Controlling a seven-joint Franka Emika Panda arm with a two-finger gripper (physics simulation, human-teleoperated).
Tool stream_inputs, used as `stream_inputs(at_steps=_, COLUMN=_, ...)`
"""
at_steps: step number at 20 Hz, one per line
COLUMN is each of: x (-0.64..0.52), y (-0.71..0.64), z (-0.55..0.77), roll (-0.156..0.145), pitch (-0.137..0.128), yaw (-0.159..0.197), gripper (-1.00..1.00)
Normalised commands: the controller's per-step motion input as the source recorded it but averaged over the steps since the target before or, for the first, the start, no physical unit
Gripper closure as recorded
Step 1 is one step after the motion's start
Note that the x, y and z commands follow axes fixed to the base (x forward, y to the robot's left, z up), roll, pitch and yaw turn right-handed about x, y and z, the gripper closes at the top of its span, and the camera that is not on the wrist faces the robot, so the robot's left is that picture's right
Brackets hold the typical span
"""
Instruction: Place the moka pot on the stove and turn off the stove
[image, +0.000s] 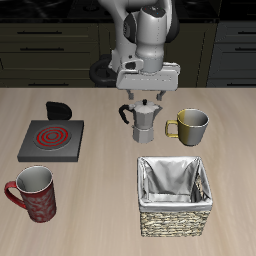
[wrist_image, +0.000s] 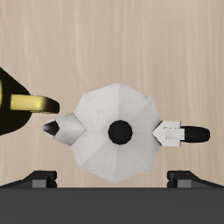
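The silver faceted moka pot (image: 145, 121) stands upright on the table between the stove and an olive mug. In the wrist view I look straight down on the moka pot (wrist_image: 118, 131), with its black lid knob in the middle, pointed spout and black side handle. My gripper (image: 146, 93) hangs directly above it, open and holding nothing, with a clear gap down to the lid. In the wrist view the gripper (wrist_image: 112, 180) shows both fingertips (wrist_image: 39, 180) spread wide. The black stove (image: 50, 140) has a red glowing burner ring and a black knob (image: 60, 109) at its back.
The olive-metal mug with a yellow handle (image: 190, 125) stands close beside the moka pot, and a part of this mug (wrist_image: 22, 109) shows in the wrist view. A red mug (image: 35, 192) and a lined wicker basket (image: 176, 196) sit nearer the front edge.
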Motion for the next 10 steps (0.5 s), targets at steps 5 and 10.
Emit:
stream_inputs(at_steps=5, x=0.01, y=-0.08, z=-0.08, roll=-0.006, pitch=0.011, yaw=-0.015, gripper=-1.0)
stream_inputs(at_steps=10, x=0.08, y=-0.06, z=-0.08, roll=-0.015, pitch=0.017, yaw=-0.01, gripper=-1.0)
